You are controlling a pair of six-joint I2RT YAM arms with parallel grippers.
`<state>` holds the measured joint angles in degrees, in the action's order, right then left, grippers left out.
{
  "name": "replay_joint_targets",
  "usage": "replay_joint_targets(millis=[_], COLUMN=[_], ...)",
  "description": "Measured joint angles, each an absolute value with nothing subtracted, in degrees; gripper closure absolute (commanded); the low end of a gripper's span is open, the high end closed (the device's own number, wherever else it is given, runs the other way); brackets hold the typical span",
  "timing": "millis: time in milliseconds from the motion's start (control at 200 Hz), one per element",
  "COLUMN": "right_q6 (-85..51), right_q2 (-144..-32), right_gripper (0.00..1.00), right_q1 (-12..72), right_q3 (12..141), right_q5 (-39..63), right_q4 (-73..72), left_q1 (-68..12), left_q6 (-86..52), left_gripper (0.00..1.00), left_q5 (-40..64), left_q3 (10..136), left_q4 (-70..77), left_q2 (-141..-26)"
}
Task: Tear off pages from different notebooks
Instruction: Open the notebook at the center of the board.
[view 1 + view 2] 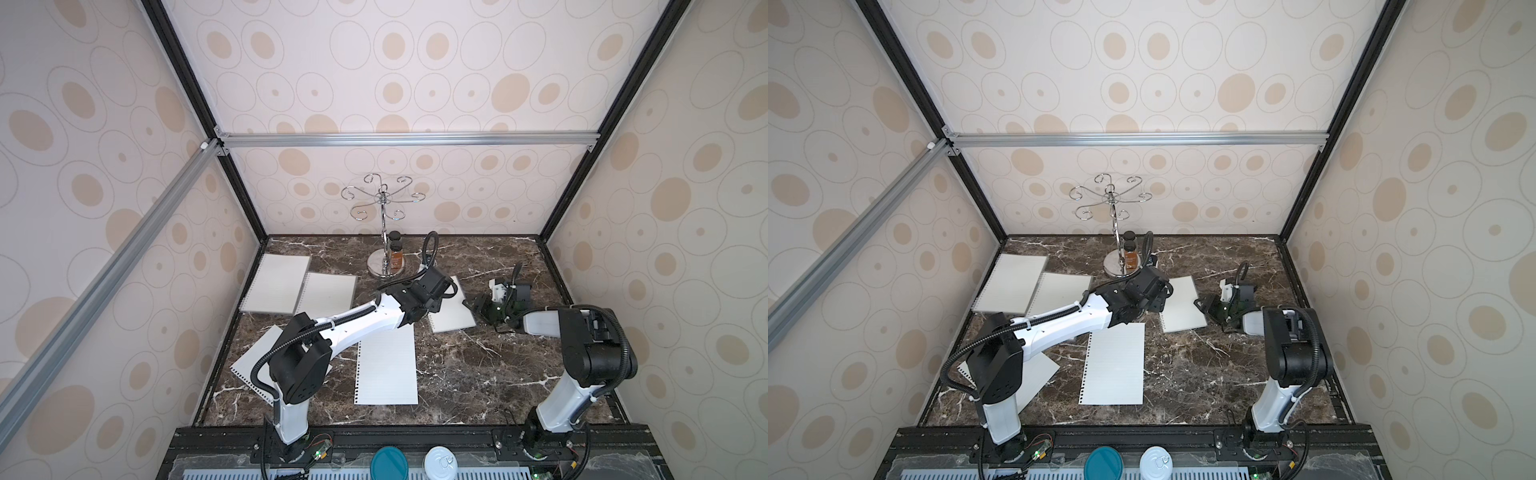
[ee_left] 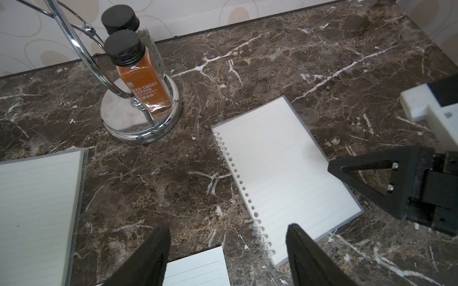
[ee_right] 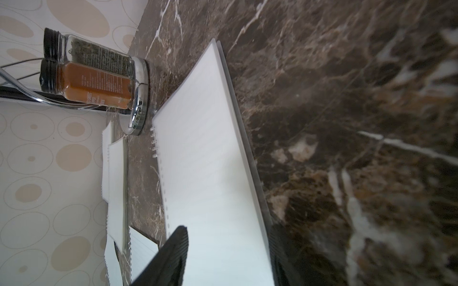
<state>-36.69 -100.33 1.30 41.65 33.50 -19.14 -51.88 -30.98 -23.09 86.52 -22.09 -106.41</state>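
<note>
**Small notebook** (image 2: 280, 173): lies flat, white sheet up, on the desk (image 1: 478, 374), right of centre. It is in front of the chrome stand (image 1: 385, 266), which carries two jars (image 2: 141, 81). Along the bound edge, the coil passes through the holes at both ends only. The middle holes lie bare.

**Left end effector** (image 2: 228, 229): fingers spread, holding nothing, above the near coil corner of the small notebook.

**Right end effector** (image 3: 229, 226): fingers apart, set at the small notebook's free long edge. One finger (image 3: 173, 247) is over the top sheet and the other is beside the edge. That view is blurred, so contact with the paper cannot be confirmed.

**Large notebook** (image 1: 276, 284) and **medium notebook** (image 1: 330, 293): far left, with their edges meeting.

**Page** (image 1: 386, 368): loose, near centre, toward the front.

**Second page** (image 1: 255, 365): left front, partly hidden beneath the left arm (image 1: 353, 324).
</note>
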Motion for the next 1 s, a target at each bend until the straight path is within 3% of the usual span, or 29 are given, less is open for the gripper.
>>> replay_joint_targets(millis=[1000], right_q6=[-41.3], right_q2=[-87.3], right_gripper=[0.46], right_q1=[8.8], right_q3=[36.5], right_q5=[32.7], right_q4=[-22.7], left_q1=[-52.0], left_q6=[-30.0], left_gripper=[0.25], left_q5=[-23.6], left_q3=[91.0], left_q4=[-24.4], left_q2=[-108.8])
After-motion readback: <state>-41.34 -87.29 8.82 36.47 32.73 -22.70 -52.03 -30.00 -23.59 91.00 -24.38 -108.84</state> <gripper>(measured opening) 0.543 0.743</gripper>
